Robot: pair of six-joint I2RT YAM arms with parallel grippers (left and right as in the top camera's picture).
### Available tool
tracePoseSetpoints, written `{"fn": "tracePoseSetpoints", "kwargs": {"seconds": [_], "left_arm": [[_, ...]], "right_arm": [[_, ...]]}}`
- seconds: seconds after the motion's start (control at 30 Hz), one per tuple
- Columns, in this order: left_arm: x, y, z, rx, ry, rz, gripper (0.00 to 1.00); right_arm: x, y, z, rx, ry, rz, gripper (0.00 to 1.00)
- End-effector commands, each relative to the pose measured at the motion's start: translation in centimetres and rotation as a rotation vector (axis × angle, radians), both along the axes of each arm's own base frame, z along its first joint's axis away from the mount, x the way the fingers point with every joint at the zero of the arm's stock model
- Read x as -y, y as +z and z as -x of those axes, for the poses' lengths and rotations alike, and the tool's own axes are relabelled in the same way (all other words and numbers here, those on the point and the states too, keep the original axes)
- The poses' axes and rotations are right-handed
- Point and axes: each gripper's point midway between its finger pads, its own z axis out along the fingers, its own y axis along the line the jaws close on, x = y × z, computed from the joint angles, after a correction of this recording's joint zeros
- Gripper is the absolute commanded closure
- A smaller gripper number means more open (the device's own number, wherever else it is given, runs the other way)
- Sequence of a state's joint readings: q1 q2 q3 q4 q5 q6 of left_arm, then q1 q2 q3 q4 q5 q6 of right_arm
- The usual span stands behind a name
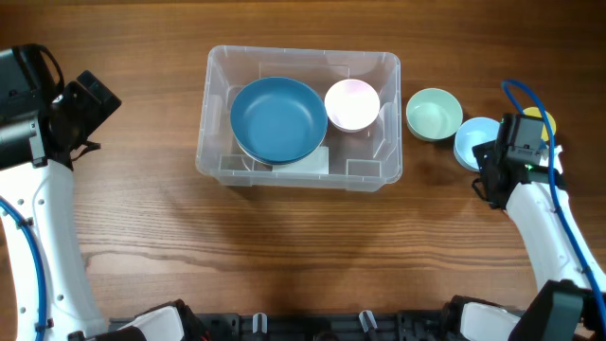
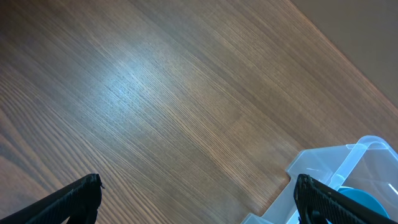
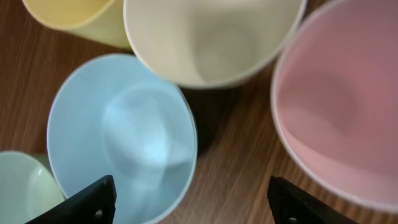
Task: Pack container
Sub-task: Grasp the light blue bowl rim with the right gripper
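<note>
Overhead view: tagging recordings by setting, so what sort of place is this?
Likely a robot manipulation bench: a wood-grain table, white robot arms on both sides, and a clear container holding plastic bowls.

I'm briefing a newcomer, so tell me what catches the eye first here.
The clear container in the middle of the table stands out, with a big dark blue bowl and a smaller pink bowl side by side inside it. Outside, to its right, sit a green bowl and a light blue bowl, with the right pincer open close by the light blue one.
</note>
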State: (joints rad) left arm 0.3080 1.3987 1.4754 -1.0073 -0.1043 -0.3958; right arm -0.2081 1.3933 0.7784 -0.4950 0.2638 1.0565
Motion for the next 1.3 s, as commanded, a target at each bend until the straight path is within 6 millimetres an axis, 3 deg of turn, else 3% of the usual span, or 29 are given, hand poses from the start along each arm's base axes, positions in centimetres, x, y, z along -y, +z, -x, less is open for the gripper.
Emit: {"fn": "tracePoseSetpoints", "kwargs": {"seconds": [0.0,0.27,0.57,0.73,1.0,1.13,1.27], "left_arm": [[-0.1,0.8,0.0,0.023,0.011,0.0,0.0],[-0.1,0.8,0.0,0.023,0.011,0.0,0.0],[-0.1,0.8,0.0,0.023,0.011,0.0,0.0],[-0.1,0.8,0.0,0.022,0.011,0.0,0.0],[-0.1,0.8,0.0,0.022,0.011,0.0,0.0],[-0.1,0.8,0.0,0.022,0.011,0.0,0.0],[-0.1,0.8,0.0,0.022,0.011,0.0,0.0]], "right_arm": [[0.6,-1.0,-0.3,-0.021,0.018,0.027,0.21],[0.4,-1.7,-2.1,0.014,0.055,0.013,0.21],[0.3,-4.2,-2.2,-0.038,0.059,-0.008,0.2],[0.0,-4.6,-2.3,-0.042,0.077,-0.018,0.23],[-0.1,-4.4,-2.7,-0.036,0.115,-0.009,0.43],[-0.2,-4.5,-2.7,-0.036,0.119,-0.016,0.44],[-0.3,-4.6,-2.5,-0.045,0.12,-0.019,0.51]]}}
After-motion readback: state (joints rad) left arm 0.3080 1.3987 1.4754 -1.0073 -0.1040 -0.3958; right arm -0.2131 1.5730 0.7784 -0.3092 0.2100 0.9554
